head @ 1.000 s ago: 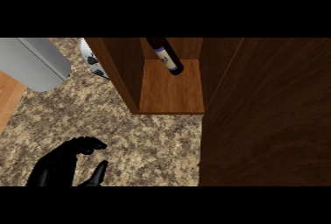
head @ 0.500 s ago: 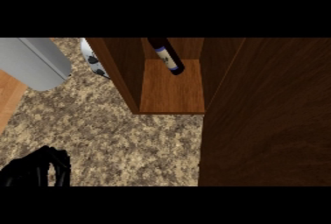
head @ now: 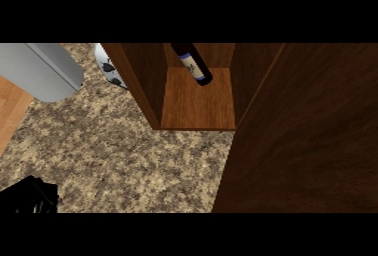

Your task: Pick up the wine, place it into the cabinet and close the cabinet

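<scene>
Dark glass with a pale label: the wine bottle (head: 193, 64) is inside the cabinet (head: 198, 102), on the brown wooden shelf, close to the back. It leans, and its upper part goes out of the view at the top. The side walls of the cabinet stand left and right of the bottle, and it does not touch them as far as I can see. At the right, a large dark wooden panel, the cabinet door (head: 306, 140), fills that side of the view; the cabinet is not closed.

In front of the cabinet lies the speckled stone counter (head: 125, 155). At the top left there is a grey rounded object (head: 40, 70), and beside it, against the cabinet's left wall, a white thing with dark patches (head: 109, 72).

The left hand (head: 29, 197) shows only at the lower left corner, as a black shape over the counter. It holds nothing, but I cannot tell if its fingers are spread or curled.
</scene>
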